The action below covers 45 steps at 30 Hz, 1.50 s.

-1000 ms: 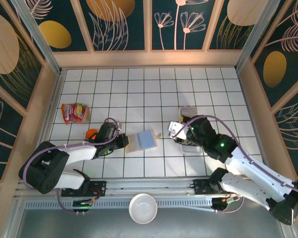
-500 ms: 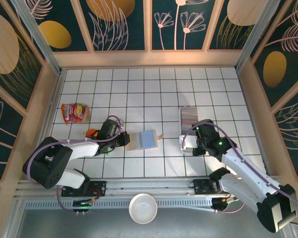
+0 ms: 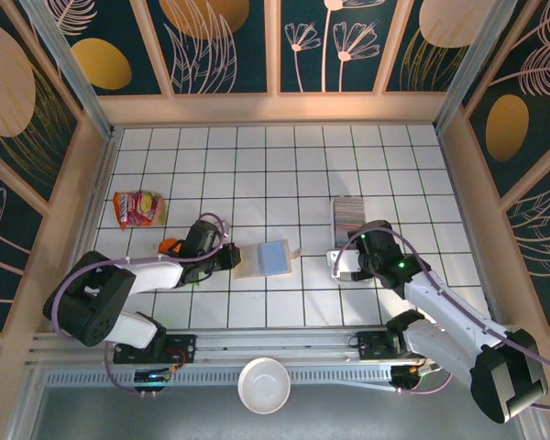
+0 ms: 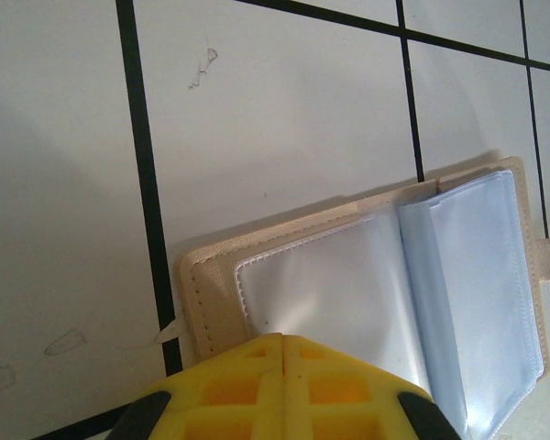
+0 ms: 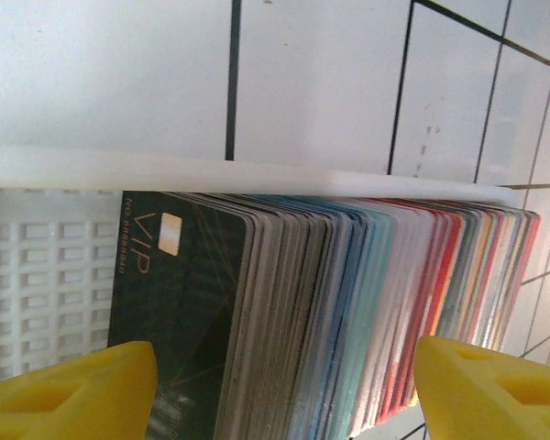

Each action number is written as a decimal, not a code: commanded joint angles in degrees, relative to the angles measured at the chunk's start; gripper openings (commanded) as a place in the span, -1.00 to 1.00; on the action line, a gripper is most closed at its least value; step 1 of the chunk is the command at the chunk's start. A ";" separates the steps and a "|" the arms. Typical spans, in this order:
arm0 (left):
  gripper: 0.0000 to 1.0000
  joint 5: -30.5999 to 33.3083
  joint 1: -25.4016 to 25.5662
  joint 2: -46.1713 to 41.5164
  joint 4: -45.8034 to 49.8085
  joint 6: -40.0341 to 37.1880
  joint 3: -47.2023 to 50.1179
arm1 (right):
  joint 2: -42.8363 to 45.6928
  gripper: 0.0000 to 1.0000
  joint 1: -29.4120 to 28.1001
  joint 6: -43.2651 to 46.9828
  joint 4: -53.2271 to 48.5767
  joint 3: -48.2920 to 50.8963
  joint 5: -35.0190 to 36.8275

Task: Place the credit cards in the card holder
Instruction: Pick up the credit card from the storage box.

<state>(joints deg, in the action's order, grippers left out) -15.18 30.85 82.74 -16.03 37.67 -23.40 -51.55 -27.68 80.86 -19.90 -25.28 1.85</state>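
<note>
Released, the right tool [image 5: 284,357] straddles the packed row of thin multicoloured plastic credit cards [image 5: 348,275] in a white lattice tray [image 5: 46,266]; closing could pinch several. The clenched left tool [image 4: 284,353] rests on the edge of the open tan folding card holder [image 4: 348,275]; slipping would shift it.

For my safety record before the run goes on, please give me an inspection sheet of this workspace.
Surface: white tiled table, black grid lines.
Job's things: card holder lies open; credit cards packed in a row in a white tray.
Clutter: red snack packet; unclear orange item; white bowl past the near edge.
Grippers: left gripper shut at the holder's edge; right gripper open, astride the cards.
Cables: purple cables loop along both arms.
Surroundings: dark leaf-patterned wall panels in wooden frames.
</note>
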 commanded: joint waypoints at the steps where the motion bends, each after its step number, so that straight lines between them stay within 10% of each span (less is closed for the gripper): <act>1: -1.00 -0.62 -0.29 1.42 1.36 -0.99 -0.17 | -0.83 0.43 0.47 1.16 2.23 0.85 -0.64; 45: -1.00 -1.17 -0.18 3.74 0.94 -1.19 -0.54 | -0.57 -0.27 1.07 2.07 -0.20 -2.74 0.38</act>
<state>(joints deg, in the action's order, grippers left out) -16.32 30.74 84.62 -17.85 37.50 -24.03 -53.45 -27.42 82.63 -21.17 -26.24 1.30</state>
